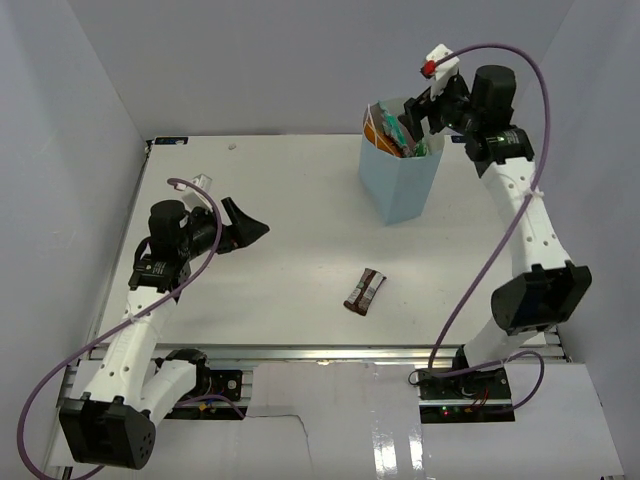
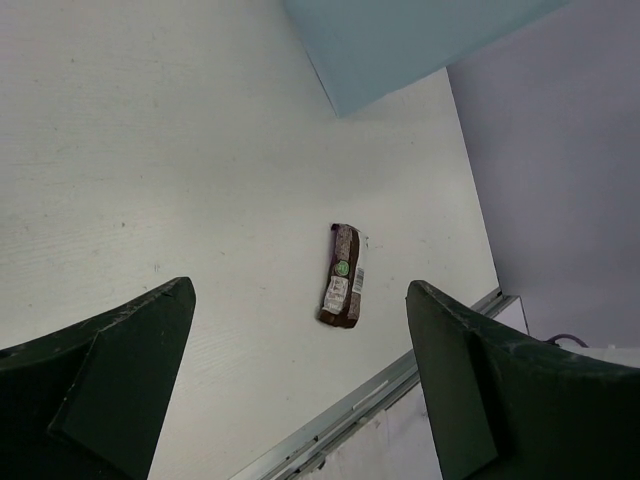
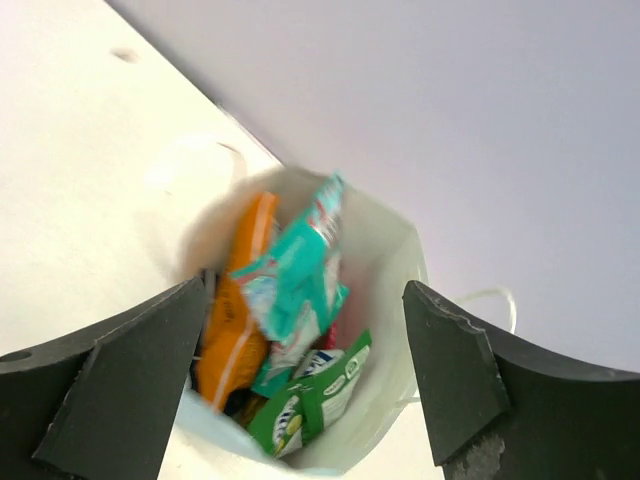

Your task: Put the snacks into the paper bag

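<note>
Well apart from the paper bag [image 1: 400,185], the dark brown bar [image 1: 364,291] is lying flat, likely light and slick, suiting a pinch across its narrow middle; left gripper [image 2: 300,295] and right gripper [image 3: 305,290] are both gaping, empty

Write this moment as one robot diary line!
left gripper open, empty | right gripper open over paper bag | orange chip bag, teal pouch, green packet inside | dark brown bar on table, unbagged

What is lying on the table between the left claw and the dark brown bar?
Nothing. In the top view, only bare white table separates the left claw from the dark brown bar.
</note>
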You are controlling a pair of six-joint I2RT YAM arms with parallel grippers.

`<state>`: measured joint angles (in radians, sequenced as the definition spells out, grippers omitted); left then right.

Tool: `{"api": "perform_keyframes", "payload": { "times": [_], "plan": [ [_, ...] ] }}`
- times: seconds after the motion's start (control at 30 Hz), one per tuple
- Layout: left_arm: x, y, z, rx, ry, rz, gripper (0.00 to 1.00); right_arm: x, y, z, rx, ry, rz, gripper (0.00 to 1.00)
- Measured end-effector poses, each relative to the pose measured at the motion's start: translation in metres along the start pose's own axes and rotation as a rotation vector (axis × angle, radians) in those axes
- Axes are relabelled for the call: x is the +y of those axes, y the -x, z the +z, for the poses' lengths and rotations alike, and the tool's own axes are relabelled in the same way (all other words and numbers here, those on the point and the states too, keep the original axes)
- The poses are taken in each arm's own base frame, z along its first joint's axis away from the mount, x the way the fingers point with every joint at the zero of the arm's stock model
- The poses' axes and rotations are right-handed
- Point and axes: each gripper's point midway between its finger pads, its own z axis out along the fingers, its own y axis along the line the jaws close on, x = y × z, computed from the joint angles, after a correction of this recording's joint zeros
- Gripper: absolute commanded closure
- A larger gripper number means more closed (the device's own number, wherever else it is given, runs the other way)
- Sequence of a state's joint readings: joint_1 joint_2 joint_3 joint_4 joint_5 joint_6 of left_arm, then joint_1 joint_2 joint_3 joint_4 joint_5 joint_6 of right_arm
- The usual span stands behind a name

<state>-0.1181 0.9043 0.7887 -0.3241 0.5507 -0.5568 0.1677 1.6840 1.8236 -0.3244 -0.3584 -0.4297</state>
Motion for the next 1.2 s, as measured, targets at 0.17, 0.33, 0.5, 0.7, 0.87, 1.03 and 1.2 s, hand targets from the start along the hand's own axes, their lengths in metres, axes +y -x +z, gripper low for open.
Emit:
{"api": "perform_keyframes", "payload": {
  "times": [0.17, 0.33, 0.5, 0.7, 0.87, 1.03, 1.2],
  "plan": [
    [-0.012, 0.021, -0.003, -0.041, -0.004, 0.032, 0.02, 0.051, 0.069, -0.066, -0.187, 0.216, -0.123, 0.16],
    [-0.013, 0.023, -0.003, -0.044, -0.006, 0.031, 0.02, 0.152, 0.027, -0.104, -0.152, 0.528, -0.075, 0.20],
    [-0.007, 0.014, -0.002, -0.031, 0.002, 0.002, 0.02, 0.258, -0.128, -0.110, 0.240, 0.720, 0.171, 0.14],
    [0.002, -0.001, -0.001, -0.005, 0.017, -0.039, 0.02, 0.293, -0.221, -0.132, 0.569, 0.639, 0.312, 0.05],
    [0.008, -0.016, -0.003, 0.011, 0.028, -0.079, 0.02, 0.293, -0.249, -0.119, 0.684, 0.402, 0.426, 0.05],
    [0.007, -0.023, -0.010, 0.004, 0.025, -0.103, 0.02, 0.292, -0.270, -0.105, 0.769, 0.235, 0.538, 0.04],
    [0.002, -0.024, -0.016, -0.009, 0.016, -0.121, 0.02, 0.296, -0.275, -0.095, 0.785, 0.180, 0.643, 0.01]
  ]
}}
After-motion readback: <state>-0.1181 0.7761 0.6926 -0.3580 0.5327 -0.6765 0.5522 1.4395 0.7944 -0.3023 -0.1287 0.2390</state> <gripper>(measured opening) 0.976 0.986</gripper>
